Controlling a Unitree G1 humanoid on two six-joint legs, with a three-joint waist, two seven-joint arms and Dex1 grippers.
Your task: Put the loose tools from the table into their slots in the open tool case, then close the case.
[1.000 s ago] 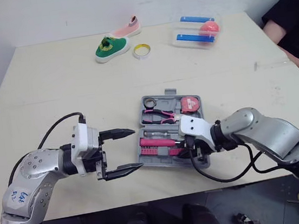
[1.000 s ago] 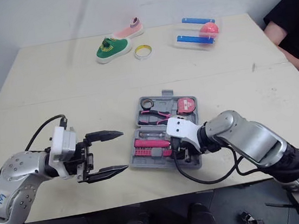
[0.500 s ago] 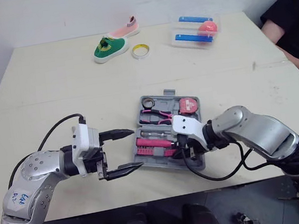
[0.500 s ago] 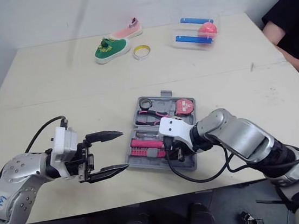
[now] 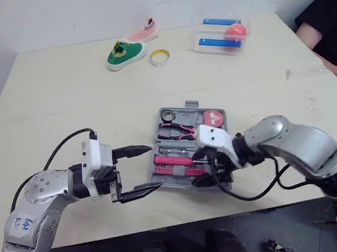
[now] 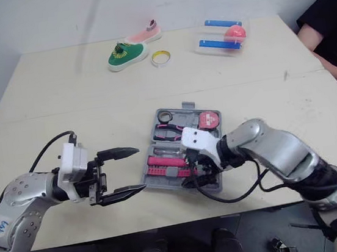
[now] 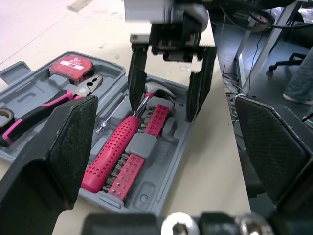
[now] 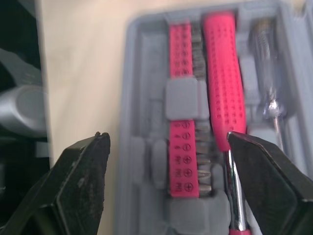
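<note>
The grey tool case (image 5: 190, 105) lies open in the middle of the table. In it lie a pink-handled tool (image 8: 222, 78), a pink bit strip (image 8: 182, 161), pliers (image 5: 178, 131), a pink tape measure (image 5: 214, 118) and a black tape roll (image 5: 167, 114). My right gripper (image 7: 168, 93) hangs open just over the case's near end, one finger on each side of the pink handle and bit strip, holding nothing. My left gripper (image 5: 155, 166) is open and empty, just left of the case and pointing at it.
At the table's far side lie a green shoe (image 5: 125, 52), a pink shoe (image 5: 142, 31), a yellow tape roll (image 5: 159, 57) and a clear tray (image 5: 222, 33) with blue bars and a pink ball. A person (image 5: 328, 26) sits at the right edge.
My right gripper has moved from the case's near right corner a little left, over the pink handle and bits. The left gripper has stayed in place, open.
</note>
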